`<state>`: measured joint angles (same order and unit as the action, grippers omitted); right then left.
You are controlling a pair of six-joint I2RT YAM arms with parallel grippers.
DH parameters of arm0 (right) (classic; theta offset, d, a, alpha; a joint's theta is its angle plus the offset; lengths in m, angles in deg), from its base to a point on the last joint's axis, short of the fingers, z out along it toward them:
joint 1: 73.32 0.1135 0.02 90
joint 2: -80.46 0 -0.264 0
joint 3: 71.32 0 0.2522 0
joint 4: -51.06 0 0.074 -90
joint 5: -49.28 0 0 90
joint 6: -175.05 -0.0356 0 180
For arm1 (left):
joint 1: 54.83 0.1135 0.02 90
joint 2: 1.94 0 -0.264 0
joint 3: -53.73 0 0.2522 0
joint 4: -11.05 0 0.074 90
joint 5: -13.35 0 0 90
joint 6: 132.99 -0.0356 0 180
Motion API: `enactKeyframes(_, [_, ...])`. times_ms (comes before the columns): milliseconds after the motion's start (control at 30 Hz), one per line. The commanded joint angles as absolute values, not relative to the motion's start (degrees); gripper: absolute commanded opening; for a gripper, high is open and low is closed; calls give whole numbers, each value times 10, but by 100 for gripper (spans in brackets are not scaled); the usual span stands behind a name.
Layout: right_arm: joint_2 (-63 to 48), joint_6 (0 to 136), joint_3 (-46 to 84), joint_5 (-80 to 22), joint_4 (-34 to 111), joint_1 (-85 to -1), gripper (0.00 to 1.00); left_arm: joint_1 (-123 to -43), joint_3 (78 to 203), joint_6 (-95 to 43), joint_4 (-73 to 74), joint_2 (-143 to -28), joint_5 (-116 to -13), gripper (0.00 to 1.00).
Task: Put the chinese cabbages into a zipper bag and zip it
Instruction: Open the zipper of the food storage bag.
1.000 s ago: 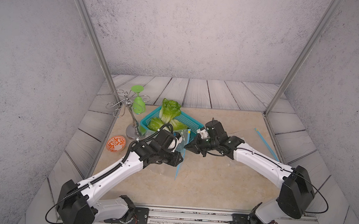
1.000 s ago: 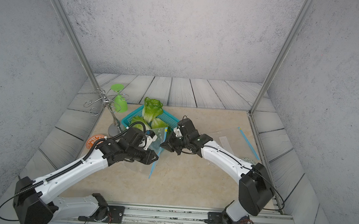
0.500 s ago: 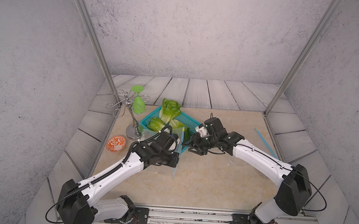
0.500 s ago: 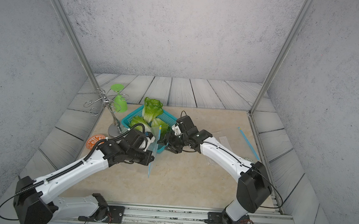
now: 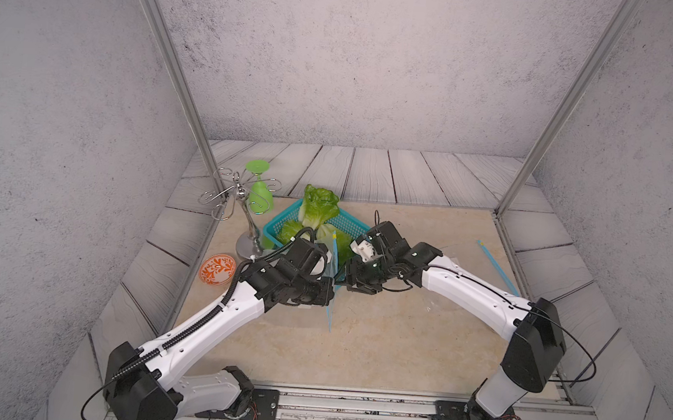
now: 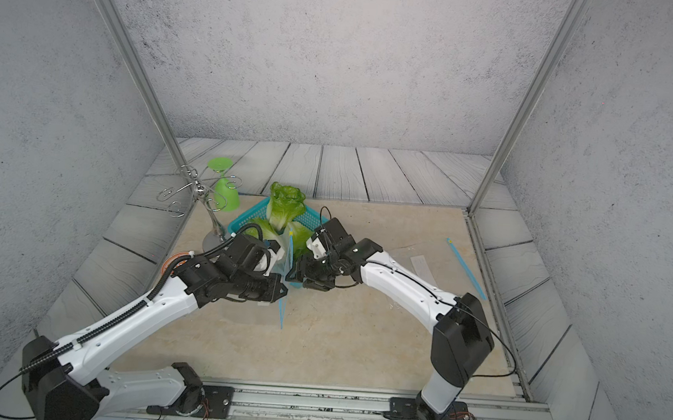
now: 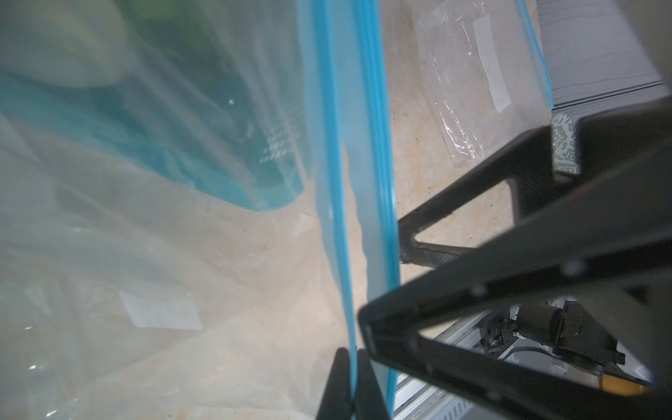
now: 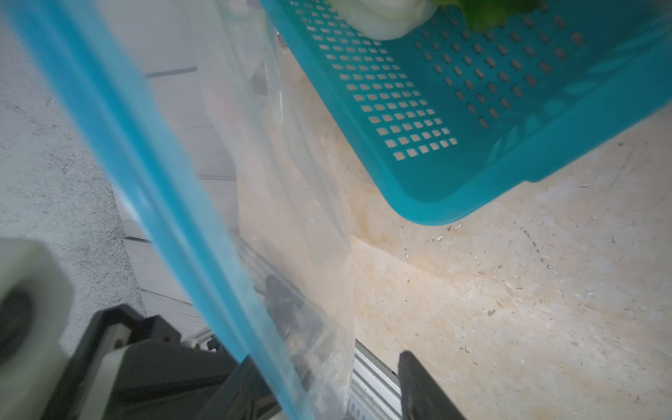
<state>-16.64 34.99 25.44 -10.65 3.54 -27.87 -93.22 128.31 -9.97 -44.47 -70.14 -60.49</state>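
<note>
My left gripper (image 7: 352, 385) is clenched on the bag (image 5: 330, 312) by its blue zip strip, holding it upright so the mouth can be opened. My right gripper (image 5: 342, 278) stands released at that rim, gripping nothing. Beyond, the cabbages (image 5: 319, 205) lie in the basket (image 5: 352, 223), none bagged yet.

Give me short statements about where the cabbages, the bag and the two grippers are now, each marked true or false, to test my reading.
1. The crinkled green Chinese cabbages lie in the teal perforated plastic basket. True.
2. The left gripper is shut on the blue strip of the clear zipper bag. True.
3. The right gripper grips a cabbage. False: its jaws stand open beside the bag, with no cabbage in them.
4. The green plastic goblet stands upright on the table. False: it hangs upside down from the silver wire rack.
</note>
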Motion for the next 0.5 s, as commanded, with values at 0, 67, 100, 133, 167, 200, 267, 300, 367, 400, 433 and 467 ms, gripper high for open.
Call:
enactKeyframes(0, [-198, 376, 279, -158, 8, -277, 59, -911, 1291, -104, -474, -690, -596, 0])
enactKeyframes(67, [-215, 389, 270, -180, -11, -288, 55, -877, 1299, -111, -497, -674, -588, 0])
enactKeyframes(100, [-218, 399, 264, -188, -12, -293, 54, -853, 1302, -111, -506, -664, -577, 0])
enactKeyframes(133, [-219, 412, 268, -194, -19, -295, 53, -828, 1304, -111, -516, -656, -568, 0])
enactKeyframes(167, [-218, 428, 279, -193, -25, -295, 54, -809, 1307, -113, -526, -650, -562, 0])
enactKeyframes(200, [-218, 446, 296, -183, -33, -295, 55, -792, 1310, -119, -539, -648, -562, 0])
enactKeyframes(267, [-219, 482, 341, -180, -69, -296, 59, -772, 1320, -134, -571, -654, -576, 0])
enactKeyframes(300, [-216, 497, 363, -195, -91, -299, 61, -764, 1326, -144, -586, -659, -591, 0])
enactKeyframes(367, [-205, 513, 379, -248, -112, -310, 64, -751, 1337, -161, -609, -669, -607, 0])
enactKeyframes(400, [-203, 516, 381, -285, -124, -319, 67, -745, 1343, -168, -617, -670, -614, 0])
enactKeyframes(433, [-208, 513, 379, -322, -137, -331, 69, -740, 1348, -174, -623, -671, -620, 0])
enactKeyframes(467, [-217, 505, 376, -336, -147, -346, 71, -736, 1353, -177, -626, -672, -623, 0])
